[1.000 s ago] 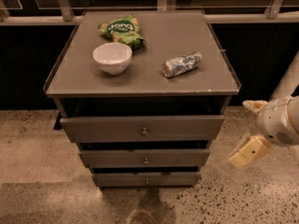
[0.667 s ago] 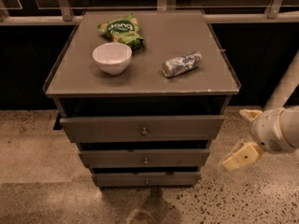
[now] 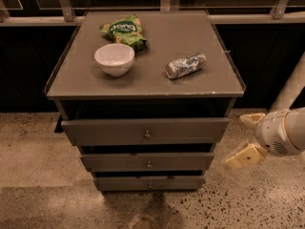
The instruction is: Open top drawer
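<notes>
my gripper [image 3: 239, 140] hangs low to the right of the top drawer [image 3: 105, 130], well apart, fingers spread and empty. the drawer sits just under the tabletop [image 3: 157, 78] (widest of three). this looks like the approach: i must still swing left onto its knob [image 3: 147, 134] and pinch.

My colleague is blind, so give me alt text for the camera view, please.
A robot's open gripper hangs to the right of a grey three-drawer cabinet, about level with the top drawer but not touching it. On the cabinet sit a white bowl, a green snack bag and a silvery can on its side.
</notes>
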### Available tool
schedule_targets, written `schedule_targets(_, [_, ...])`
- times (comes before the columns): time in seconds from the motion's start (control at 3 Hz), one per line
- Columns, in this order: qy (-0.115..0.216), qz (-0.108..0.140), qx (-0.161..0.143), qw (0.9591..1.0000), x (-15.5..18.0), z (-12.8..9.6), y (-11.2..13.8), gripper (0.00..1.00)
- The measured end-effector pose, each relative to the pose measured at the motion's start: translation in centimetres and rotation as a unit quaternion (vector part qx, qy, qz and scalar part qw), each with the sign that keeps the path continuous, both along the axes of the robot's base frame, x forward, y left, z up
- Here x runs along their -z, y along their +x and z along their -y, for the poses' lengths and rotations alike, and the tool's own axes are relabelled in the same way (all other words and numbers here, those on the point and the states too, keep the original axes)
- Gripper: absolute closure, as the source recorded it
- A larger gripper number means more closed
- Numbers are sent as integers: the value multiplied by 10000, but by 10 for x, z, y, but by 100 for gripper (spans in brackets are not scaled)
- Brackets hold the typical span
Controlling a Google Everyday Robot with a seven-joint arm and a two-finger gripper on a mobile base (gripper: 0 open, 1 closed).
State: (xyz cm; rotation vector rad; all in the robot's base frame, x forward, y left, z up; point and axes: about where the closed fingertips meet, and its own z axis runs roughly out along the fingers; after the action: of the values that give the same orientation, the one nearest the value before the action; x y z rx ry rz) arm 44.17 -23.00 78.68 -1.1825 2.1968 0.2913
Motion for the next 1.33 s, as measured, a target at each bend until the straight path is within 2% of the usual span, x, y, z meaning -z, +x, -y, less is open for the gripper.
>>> schedule_targets(0.67, [0, 0, 0, 10000, 0, 0, 0, 64])
schedule_targets(1.0, [53, 155, 31, 9999, 2, -2, 1, 87])
schedule_targets(1.33, [404, 572, 53, 9975, 18, -11, 11, 100])
